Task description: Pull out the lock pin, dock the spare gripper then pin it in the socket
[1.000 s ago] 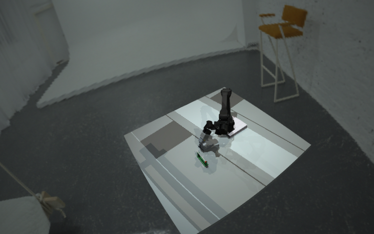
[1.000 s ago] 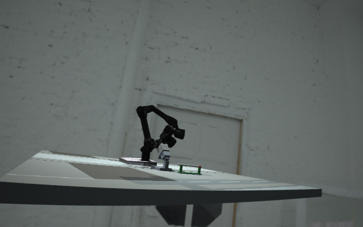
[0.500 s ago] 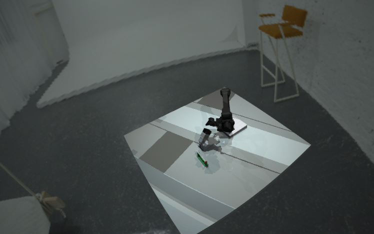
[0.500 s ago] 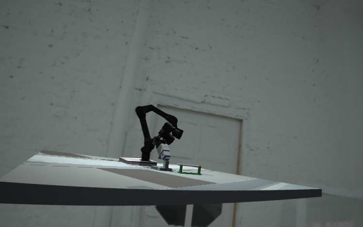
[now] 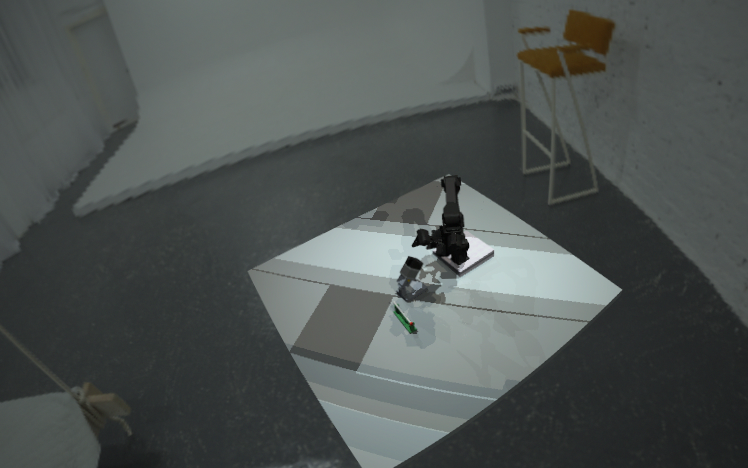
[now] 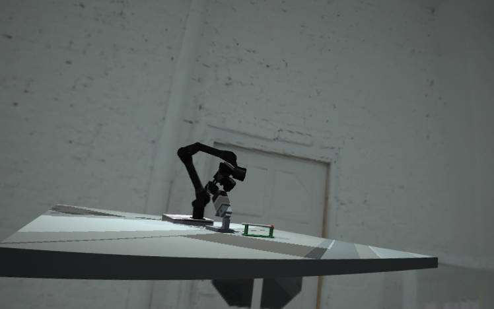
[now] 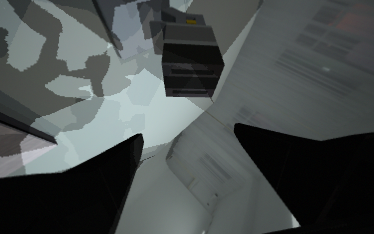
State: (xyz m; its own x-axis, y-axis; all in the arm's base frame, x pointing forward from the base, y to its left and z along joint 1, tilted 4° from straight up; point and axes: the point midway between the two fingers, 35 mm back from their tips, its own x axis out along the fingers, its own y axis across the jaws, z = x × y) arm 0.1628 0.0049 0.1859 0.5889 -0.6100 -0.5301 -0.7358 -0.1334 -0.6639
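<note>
My gripper is wide open and empty, near the spare gripper's dark upper end, with a gap in the wrist view. The spare gripper, grey with a black end, leans up out of the grey mount. It appears seated in the socket, but its spigot is hidden. A small yellow patch shows at the socket. A thin pale rod with a red end, apparently the lock pin, lies across a green stand.
The arm's base plate stands behind the mount. The green stand is close to the mount, on the side away from the arm's base. Hard shadows and stripes cross the table. An orange chair stands off the table.
</note>
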